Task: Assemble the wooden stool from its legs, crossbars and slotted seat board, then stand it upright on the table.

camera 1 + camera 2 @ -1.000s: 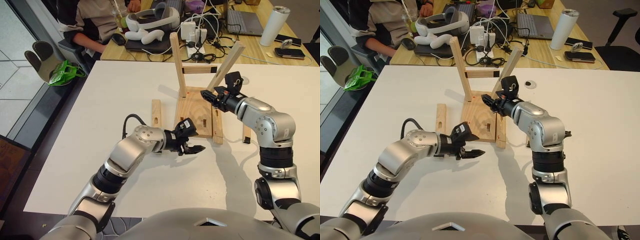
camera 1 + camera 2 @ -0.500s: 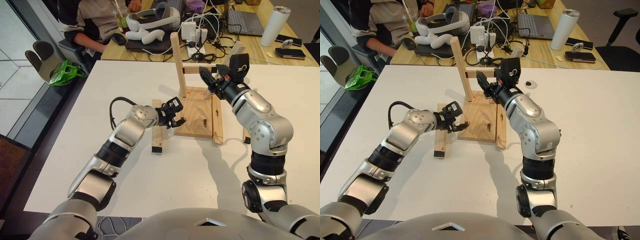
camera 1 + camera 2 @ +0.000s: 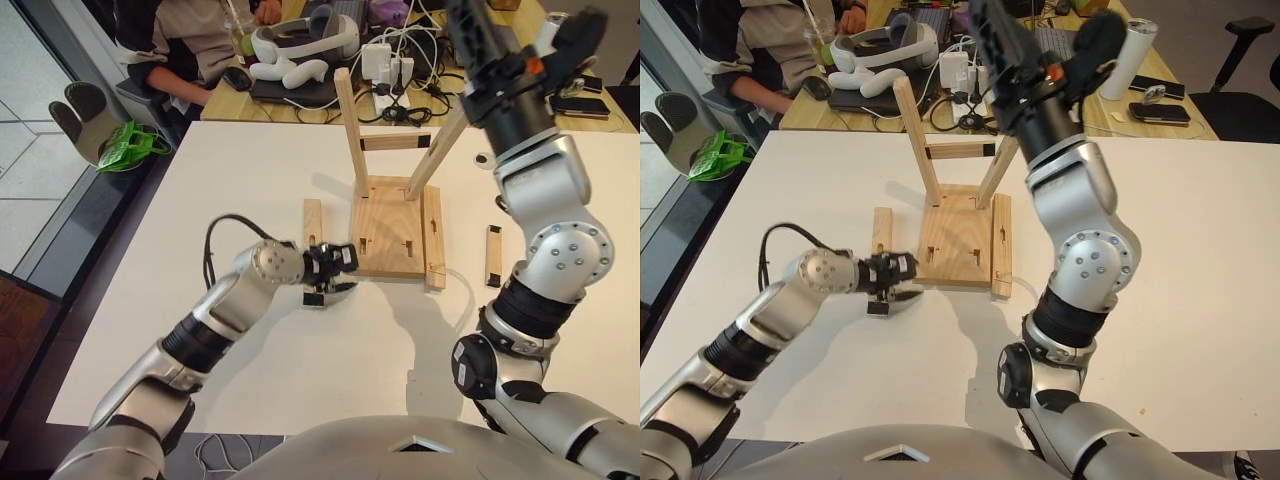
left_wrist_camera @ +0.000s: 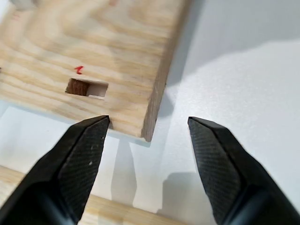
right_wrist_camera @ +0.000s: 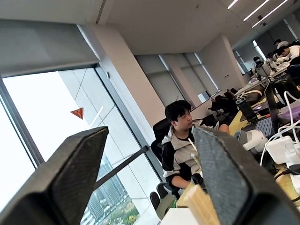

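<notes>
The slotted seat board (image 3: 385, 238) lies flat on the white table (image 3: 250, 180). Two legs (image 3: 352, 130) (image 3: 440, 140) stand up from its far edge, joined by a crossbar (image 3: 398, 142). One loose leg (image 3: 313, 228) lies along the board's left side, and another (image 3: 434, 238) along its right side. My left gripper (image 3: 335, 284) is open low at the board's near left corner (image 4: 149, 133), its fingers (image 4: 82, 154) on either side of that corner beside a slot (image 4: 86, 87). My right gripper (image 3: 468, 30) is open, raised high above the upright legs, holding nothing.
A short loose crossbar (image 3: 492, 255) lies on the table right of the board. Behind the table stands a wooden desk (image 3: 500, 85) with cables, a headset (image 3: 300, 40), a laptop and a tumbler (image 3: 548, 50). A person sits at its left end.
My left gripper came back along the loose left leg to the board's near left corner. My right arm swung up from the upright legs to well above them.
</notes>
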Robot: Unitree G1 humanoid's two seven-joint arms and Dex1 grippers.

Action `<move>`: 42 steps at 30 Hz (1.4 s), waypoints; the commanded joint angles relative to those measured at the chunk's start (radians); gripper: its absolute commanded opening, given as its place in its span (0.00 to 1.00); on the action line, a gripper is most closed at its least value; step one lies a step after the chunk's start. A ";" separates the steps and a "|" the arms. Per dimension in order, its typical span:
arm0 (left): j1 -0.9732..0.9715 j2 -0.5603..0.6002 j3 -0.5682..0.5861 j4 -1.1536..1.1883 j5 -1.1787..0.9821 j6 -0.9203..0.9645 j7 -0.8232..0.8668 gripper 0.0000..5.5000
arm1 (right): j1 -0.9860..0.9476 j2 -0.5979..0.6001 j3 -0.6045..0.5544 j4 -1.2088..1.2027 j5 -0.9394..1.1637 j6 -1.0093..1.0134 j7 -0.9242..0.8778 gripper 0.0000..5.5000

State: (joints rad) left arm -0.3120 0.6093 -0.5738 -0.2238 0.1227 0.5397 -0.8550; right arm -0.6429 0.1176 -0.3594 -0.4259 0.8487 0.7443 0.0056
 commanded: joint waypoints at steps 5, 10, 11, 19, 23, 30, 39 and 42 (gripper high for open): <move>0.101 -0.016 0.029 -0.290 -0.072 0.207 -0.009 0.56 | -0.088 -0.239 0.007 0.154 -0.402 -0.347 -0.085 0.61; -0.092 -0.124 0.174 -0.258 -0.187 0.250 0.013 0.56 | -0.012 -0.317 -0.021 0.341 -0.526 -0.341 -0.142 0.61; -0.152 -0.145 0.191 -0.180 -0.176 0.214 0.036 0.56 | 0.013 -0.318 -0.018 0.361 -0.528 -0.316 -0.139 0.61; -0.308 -0.203 0.058 0.461 -0.006 -0.116 0.069 0.56 | 0.376 -0.392 0.074 0.176 -0.424 -0.139 0.118 0.61; -0.261 -0.191 0.006 0.531 0.022 -0.135 0.003 0.56 | 0.603 -0.464 0.118 0.001 -0.340 -0.043 0.274 0.61; -0.082 -0.060 -0.026 0.197 0.003 -0.036 -0.117 0.56 | 0.654 -0.472 0.127 -0.072 -0.298 -0.038 0.315 0.61; 0.123 -0.059 0.052 -0.224 -0.032 0.266 0.017 0.56 | 0.564 -0.484 0.108 -0.120 -0.111 -0.047 0.432 0.61; 0.118 -0.145 0.075 -0.237 -0.038 0.341 0.111 0.56 | 0.519 -0.554 0.068 -0.118 0.001 -0.010 0.501 0.61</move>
State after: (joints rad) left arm -0.1888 0.5094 -0.5125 -0.4505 0.0861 0.8364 -0.7970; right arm -0.0817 -0.3817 -0.2597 -0.5363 0.7903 0.7023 0.4717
